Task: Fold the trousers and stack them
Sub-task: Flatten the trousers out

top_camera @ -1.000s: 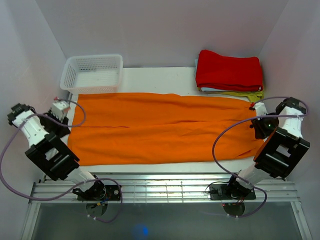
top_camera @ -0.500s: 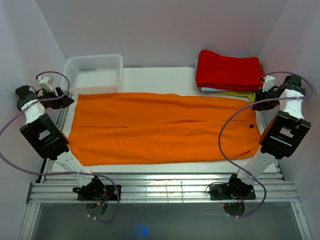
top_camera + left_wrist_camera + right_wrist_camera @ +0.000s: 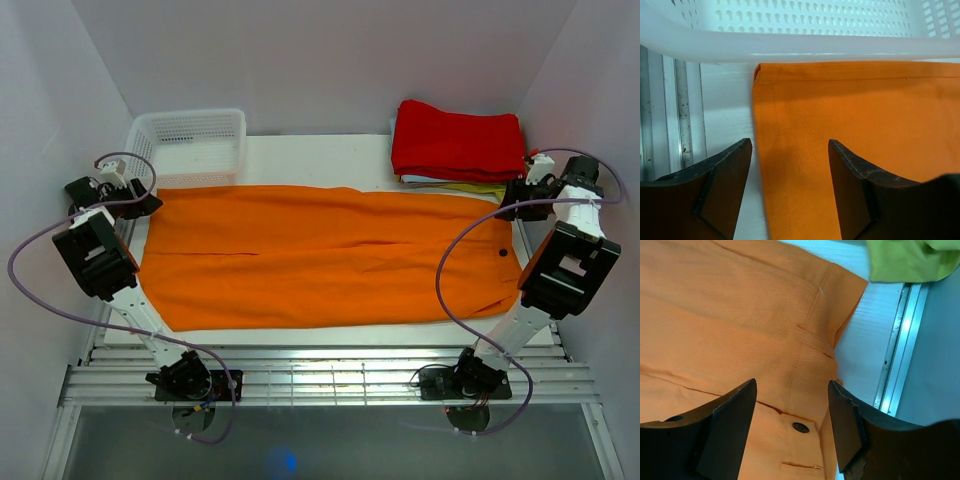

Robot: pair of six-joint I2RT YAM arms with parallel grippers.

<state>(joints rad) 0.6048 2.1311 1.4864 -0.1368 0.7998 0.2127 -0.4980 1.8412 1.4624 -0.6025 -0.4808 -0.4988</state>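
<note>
While the left gripper (image 3: 790, 146) hangs open and empty over the far hem corner of the trousers (image 3: 320, 255) by the basket (image 3: 790, 49), the right gripper (image 3: 792, 386) gapes likewise over the waistband corner near the button (image 3: 800, 427). Spread flat across the table (image 3: 320, 160), they look soft, light and limp; pinch those corners low, since thin edges may slip.

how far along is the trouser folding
Done: the trousers lie spread flat, unfolded. In hand: the open left pincer sits over the hem corner by the white basket, the open right pincer over the waistband corner near the button. Left: every fold, then stacking.
</note>
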